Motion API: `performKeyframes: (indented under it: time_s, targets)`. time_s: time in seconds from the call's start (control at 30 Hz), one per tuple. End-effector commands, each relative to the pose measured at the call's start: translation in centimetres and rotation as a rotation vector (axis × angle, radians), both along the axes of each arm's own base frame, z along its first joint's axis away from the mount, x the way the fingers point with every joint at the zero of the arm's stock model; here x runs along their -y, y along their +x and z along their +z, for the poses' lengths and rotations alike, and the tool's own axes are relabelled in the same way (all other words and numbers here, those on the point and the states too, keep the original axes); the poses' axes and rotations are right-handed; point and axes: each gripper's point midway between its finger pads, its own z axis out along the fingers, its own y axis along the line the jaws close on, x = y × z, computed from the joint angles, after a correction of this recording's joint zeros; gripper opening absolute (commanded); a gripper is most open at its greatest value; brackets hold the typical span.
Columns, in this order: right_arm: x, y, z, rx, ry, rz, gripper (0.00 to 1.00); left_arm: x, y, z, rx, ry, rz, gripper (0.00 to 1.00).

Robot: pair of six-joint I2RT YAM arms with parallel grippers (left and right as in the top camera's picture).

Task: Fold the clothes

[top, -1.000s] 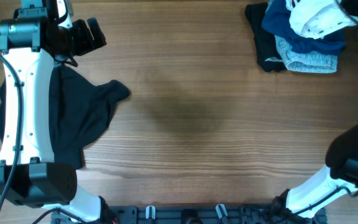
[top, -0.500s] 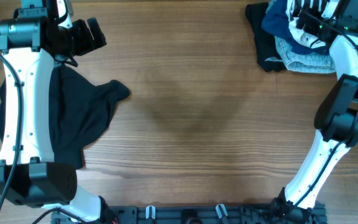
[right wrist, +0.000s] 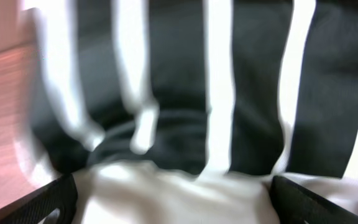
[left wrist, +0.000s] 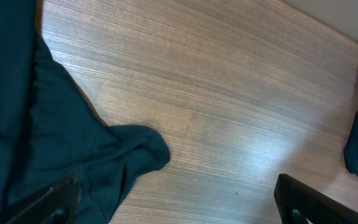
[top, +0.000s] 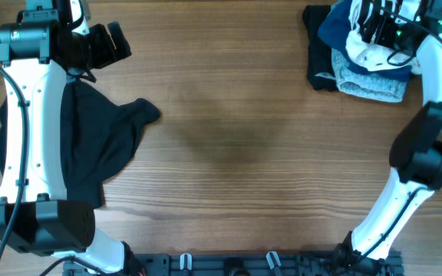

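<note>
1. Cloth: a soft white T-shirt with black striped print tops the heap at the table's far right. It looks light and limp, so pinch a hem.
2. Right hand is spread wide over it.
3. Left hand is wide and empty, above the plain black garment.

On the brown wooden table, at left, a large soft black fabric garment; well apart at far right, a white black-striped T-shirt atop a heap of mixed fabric garments.

White arm links, black joint housings, thin black cables, black-fingered left claw.
</note>
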Motion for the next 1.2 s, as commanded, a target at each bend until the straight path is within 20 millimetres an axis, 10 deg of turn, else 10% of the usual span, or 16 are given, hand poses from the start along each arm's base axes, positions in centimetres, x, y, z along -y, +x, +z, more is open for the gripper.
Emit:
performKeyframes:
  time_s: [0.0,0.1,0.4,0.63,0.77,1.17]
  targets:
    - [-2.5,-1.0,11.6,0.216,-0.046,0.087,1.0,-0.1,-0.2,-0.5,-0.02,0.002,0.001,1.0]
    - [-2.6,-1.6,14.2,0.267,-0.063,0.088,1.0,-0.1,-0.4,-0.7,-0.032,0.001,0.001,1.0]
    - [-3.4,-2.4,12.6,0.196,-0.035,0.098,1.0,-0.1,-0.5,-0.7,-0.035,0.001,0.002,1.0]
    - [-10.3,-8.0,19.7,0.283,0.02,0.351,1.0,0.0,-0.5,-0.7,-0.036,-0.002,0.0,1.0]
    - [-15.6,-14.5,25.3,0.321,0.185,0.429,1.0,0.0,-0.5,-0.7,-0.036,-0.002,-0.001,1.0]
    - [-16.1,-18.6,28.5,0.298,0.332,0.25,1.0,0.0,-0.5,-0.7,-0.036,-0.002,0.0,1.0]
